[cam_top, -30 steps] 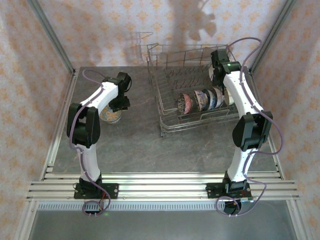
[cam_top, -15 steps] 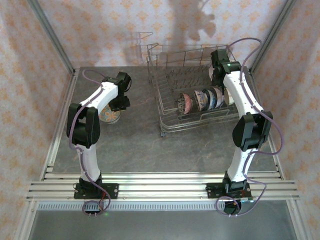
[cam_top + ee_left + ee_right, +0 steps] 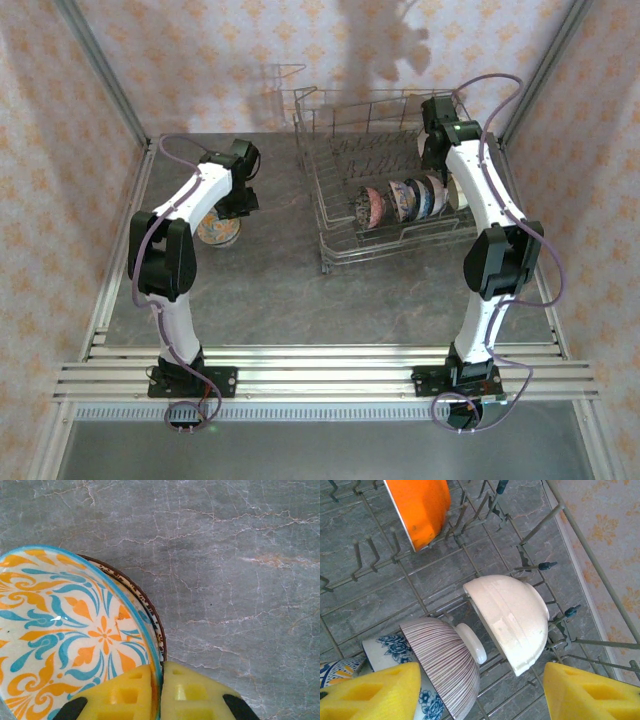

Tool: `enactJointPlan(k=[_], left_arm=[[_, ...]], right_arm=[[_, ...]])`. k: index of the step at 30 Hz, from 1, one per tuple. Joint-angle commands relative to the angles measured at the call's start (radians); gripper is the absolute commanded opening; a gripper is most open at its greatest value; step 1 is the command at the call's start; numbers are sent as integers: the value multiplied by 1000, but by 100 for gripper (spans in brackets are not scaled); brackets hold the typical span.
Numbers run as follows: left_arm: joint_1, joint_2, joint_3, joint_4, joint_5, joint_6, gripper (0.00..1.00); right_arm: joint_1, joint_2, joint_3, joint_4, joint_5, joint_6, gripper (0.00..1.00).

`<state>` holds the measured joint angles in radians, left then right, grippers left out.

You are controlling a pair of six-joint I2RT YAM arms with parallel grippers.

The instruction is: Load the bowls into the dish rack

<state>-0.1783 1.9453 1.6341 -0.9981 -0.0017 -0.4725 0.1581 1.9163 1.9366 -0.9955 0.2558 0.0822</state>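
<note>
1. The left gripper (image 3: 160,695) is pinching the rim of a blue-and-orange patterned bowl (image 3: 65,640). Its yellow fingers (image 3: 125,695) are pressing almost together, one inside the rim and one outside.
2. That bowl is spreading away to one side of the gripper, nesting in a brown-rimmed bowl (image 3: 159,630) on the grey surface (image 3: 240,555).
3. The right gripper (image 3: 480,695) is hanging spread wide over the dish rack (image 3: 380,245), gripping nothing.
4. A cream bowl (image 3: 512,620) is standing on edge among the tines just ahead of it. A striped bowl (image 3: 445,655) is sitting just beside one finger, and an orange bowl (image 3: 420,505) is farther ahead.
</note>
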Motion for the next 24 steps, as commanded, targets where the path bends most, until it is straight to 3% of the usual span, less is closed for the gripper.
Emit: enactJointPlan(k=[1, 12, 24], left_arm=[[4, -31, 30, -39, -22, -3, 7], [4, -91, 86, -75, -38, -8, 1], [4, -166, 161, -80, -22, -69, 0]], right_arm=[[-2, 23, 49, -15, -10, 8, 65], [0, 43, 111, -32, -44, -1, 65], [13, 36, 157, -48, -102, -13, 65]])
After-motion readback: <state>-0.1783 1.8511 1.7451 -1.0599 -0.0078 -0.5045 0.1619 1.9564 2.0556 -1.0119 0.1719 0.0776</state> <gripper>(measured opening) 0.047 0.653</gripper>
